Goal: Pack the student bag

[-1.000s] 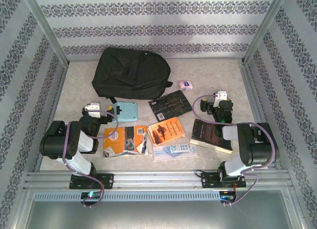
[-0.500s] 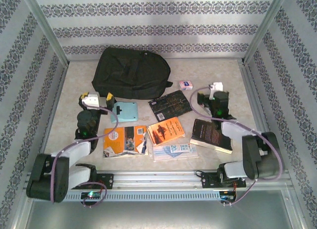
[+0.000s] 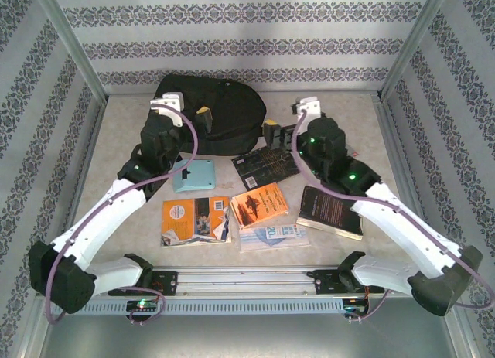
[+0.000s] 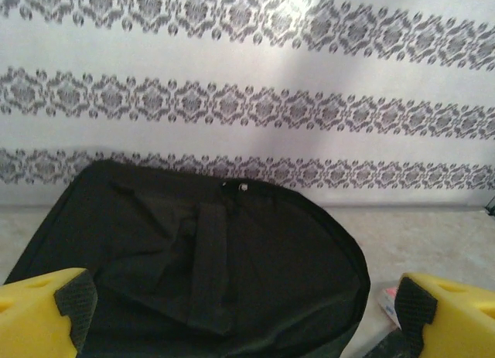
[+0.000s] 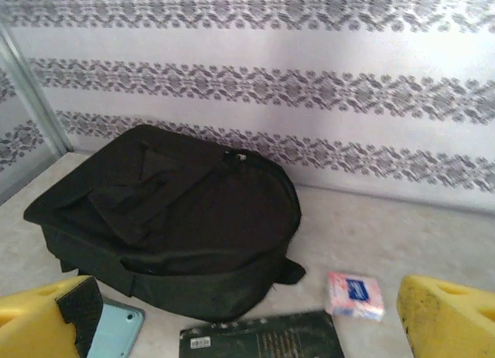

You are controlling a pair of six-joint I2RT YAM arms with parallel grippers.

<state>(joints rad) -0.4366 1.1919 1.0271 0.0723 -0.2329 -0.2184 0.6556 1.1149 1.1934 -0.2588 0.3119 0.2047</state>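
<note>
Paperbacks [image 3: 259, 205] lie flat and glossy on our speckled counter [image 3: 371, 141]. Beyond them, our left hand [image 4: 246, 308] and right hand [image 5: 247, 319] hover with yellow fingers spread wide, gripping nothing. Farthest, the student bag [image 3: 232, 114] slumps against the patterned back wall [image 3: 247, 49]: black, soft, matte, rounded.

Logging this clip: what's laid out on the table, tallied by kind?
Large black fabric backpack: 1
Books: 4 (black book, orange book, orange-and-white book, dark-brown book)
Clear-sleeved booklet: 1
Light-blue flat rectangular case: 1
Small pink-and-white packet: 1
Pale flat item with a red mark, partly hidden: 1
Total: 9
</note>
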